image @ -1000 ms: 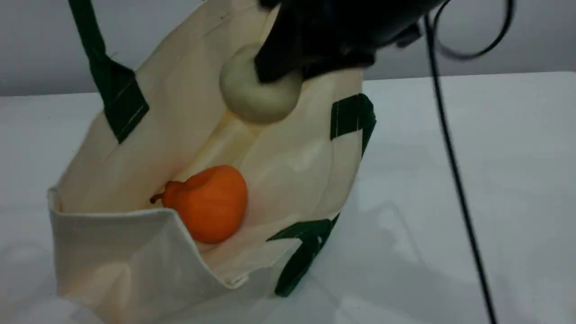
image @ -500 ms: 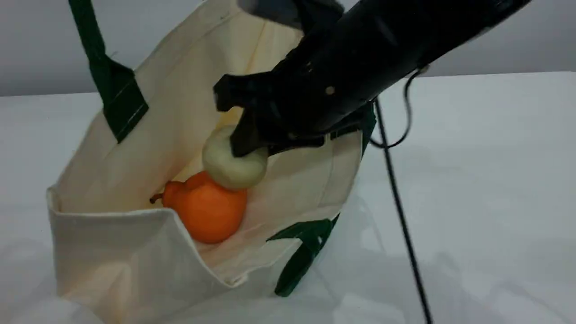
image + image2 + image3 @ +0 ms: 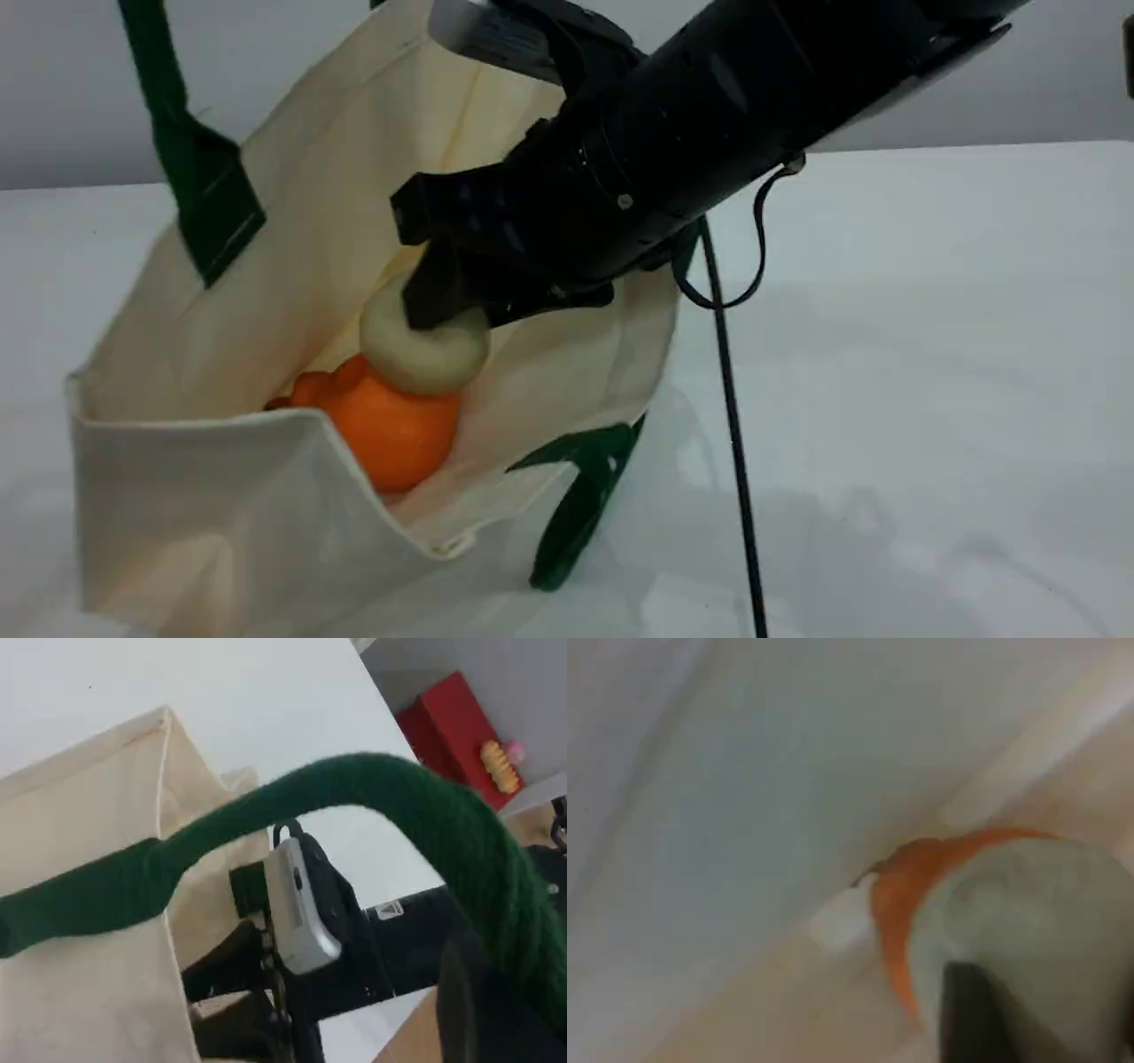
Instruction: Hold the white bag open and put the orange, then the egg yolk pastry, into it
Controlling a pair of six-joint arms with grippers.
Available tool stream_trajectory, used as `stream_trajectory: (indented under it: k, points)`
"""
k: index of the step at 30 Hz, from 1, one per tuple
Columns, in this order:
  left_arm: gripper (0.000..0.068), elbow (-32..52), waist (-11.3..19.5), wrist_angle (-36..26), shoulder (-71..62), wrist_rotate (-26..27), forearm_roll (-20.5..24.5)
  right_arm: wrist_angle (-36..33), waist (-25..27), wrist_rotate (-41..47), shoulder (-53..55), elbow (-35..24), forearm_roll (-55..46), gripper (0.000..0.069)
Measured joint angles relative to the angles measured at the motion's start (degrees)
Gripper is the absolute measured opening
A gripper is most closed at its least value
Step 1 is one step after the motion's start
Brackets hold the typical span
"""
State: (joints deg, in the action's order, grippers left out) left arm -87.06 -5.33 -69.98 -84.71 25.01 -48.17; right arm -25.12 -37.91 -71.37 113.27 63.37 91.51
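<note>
The white bag (image 3: 221, 496) stands open on the table, its green handle (image 3: 190, 168) pulled up taut out of the top of the scene view. In the left wrist view that handle (image 3: 354, 788) arches across to my left gripper (image 3: 496, 992), which is shut on it. The orange (image 3: 385, 430) lies at the bottom of the bag. The egg yolk pastry (image 3: 425, 354) rests on top of it, at the fingertips of my right gripper (image 3: 443, 301), which reaches down into the bag. The right wrist view shows the pastry (image 3: 1028, 930) close up over the orange (image 3: 908, 886); the jaw gap is hidden.
A black cable (image 3: 731, 425) hangs from the right arm to the white table (image 3: 930, 354), just right of the bag. A second green handle (image 3: 576, 505) droops down the bag's near side. A red box (image 3: 452, 735) sits beyond the table.
My right gripper has come down into the bag with the pastry, from the bag's mouth to onto the orange. The bag and orange have shifted slightly left.
</note>
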Motion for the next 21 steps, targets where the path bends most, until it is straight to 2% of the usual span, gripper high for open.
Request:
stream_trajectory:
  k: [3, 6, 12, 21]
  points:
    - [0.0074, 0.0, 0.0, 0.0, 0.0, 0.0, 0.1, -0.3, 0.0, -0.2, -0.3, 0.0, -0.2, 0.0448]
    - [0.0074, 0.0, 0.0, 0.0, 0.0, 0.0, 0.1, -0.1, 0.0, -2.2, -0.3, 0.0, -0.4, 0.0488]
    - [0.0074, 0.0, 0.0, 0.0, 0.0, 0.0, 0.2, -0.6, 0.3, -2.7, -3.3, -0.1, -1.6, 0.0498]
    - [0.0074, 0.0, 0.0, 1.0, 0.0, 1.4, 0.2, -0.9, 1.8, 1.4, -14.0, -0.1, -12.0, 0.0498]
